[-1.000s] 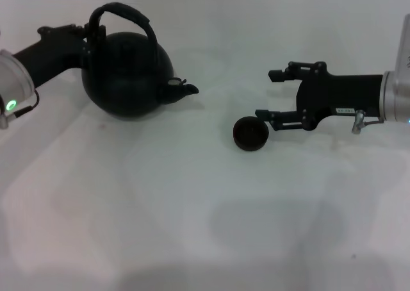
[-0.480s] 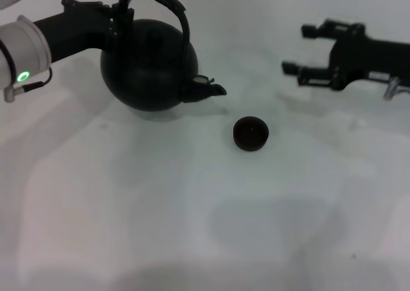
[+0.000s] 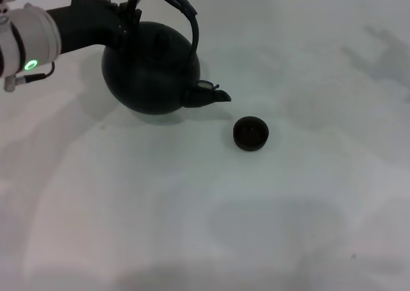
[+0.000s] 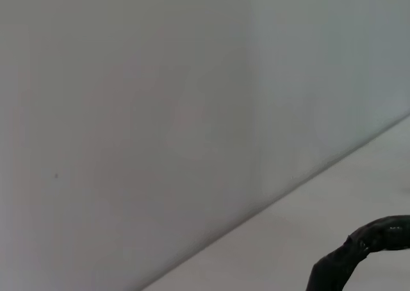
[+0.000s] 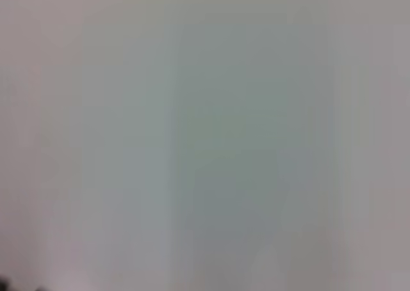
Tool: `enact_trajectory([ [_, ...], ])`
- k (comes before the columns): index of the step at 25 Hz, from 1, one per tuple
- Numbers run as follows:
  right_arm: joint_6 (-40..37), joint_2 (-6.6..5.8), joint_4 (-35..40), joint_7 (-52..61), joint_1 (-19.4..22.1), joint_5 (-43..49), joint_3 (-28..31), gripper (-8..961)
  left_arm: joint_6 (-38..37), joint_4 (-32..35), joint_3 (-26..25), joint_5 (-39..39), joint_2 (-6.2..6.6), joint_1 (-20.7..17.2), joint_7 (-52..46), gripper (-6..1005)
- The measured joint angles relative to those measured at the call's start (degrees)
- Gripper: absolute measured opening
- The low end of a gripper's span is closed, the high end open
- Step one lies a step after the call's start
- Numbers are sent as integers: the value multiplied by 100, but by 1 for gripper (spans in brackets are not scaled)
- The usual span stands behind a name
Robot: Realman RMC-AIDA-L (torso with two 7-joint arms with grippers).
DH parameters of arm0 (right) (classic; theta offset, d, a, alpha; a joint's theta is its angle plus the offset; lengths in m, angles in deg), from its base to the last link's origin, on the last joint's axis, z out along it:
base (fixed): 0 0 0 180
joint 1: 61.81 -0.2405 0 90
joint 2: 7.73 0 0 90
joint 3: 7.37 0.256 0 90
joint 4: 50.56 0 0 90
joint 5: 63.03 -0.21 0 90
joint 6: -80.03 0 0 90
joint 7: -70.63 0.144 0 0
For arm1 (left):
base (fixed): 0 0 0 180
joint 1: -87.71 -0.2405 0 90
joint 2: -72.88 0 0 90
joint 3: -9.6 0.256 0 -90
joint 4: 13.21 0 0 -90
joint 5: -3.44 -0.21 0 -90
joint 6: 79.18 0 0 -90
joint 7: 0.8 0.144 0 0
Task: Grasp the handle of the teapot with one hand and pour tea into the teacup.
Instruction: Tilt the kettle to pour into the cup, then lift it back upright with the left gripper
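The black round teapot (image 3: 150,66) hangs above the white table at the back left, tilted so its short spout (image 3: 211,96) dips toward the teacup. My left gripper (image 3: 126,18) is shut on the left end of the arched dark handle (image 3: 173,1). A piece of the handle shows in the left wrist view (image 4: 359,249). The small dark teacup (image 3: 250,133) stands on the table, below and to the right of the spout and apart from it. My right gripper is out of view.
The white table (image 3: 205,227) stretches around the teacup. A faint shadow lies at the back right (image 3: 384,54). The right wrist view shows only a plain pale surface.
My left gripper has carried the teapot right, toward the teacup, and tipped its spout down. My right arm has drawn back from the teacup and left the head view.
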State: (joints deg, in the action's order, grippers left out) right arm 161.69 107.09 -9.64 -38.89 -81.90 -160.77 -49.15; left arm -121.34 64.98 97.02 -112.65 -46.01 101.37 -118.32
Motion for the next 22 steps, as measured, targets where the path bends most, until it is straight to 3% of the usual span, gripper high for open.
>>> enact_trajectory([
  [5,88,-2,-173,2,30,-70,428,834,-151,186,120,-603,4,86,-546,119],
  [22,34,-4,-359,-26,29,-124,459,834,-585,257,366,-2102,-3,643,-1662,119],
])
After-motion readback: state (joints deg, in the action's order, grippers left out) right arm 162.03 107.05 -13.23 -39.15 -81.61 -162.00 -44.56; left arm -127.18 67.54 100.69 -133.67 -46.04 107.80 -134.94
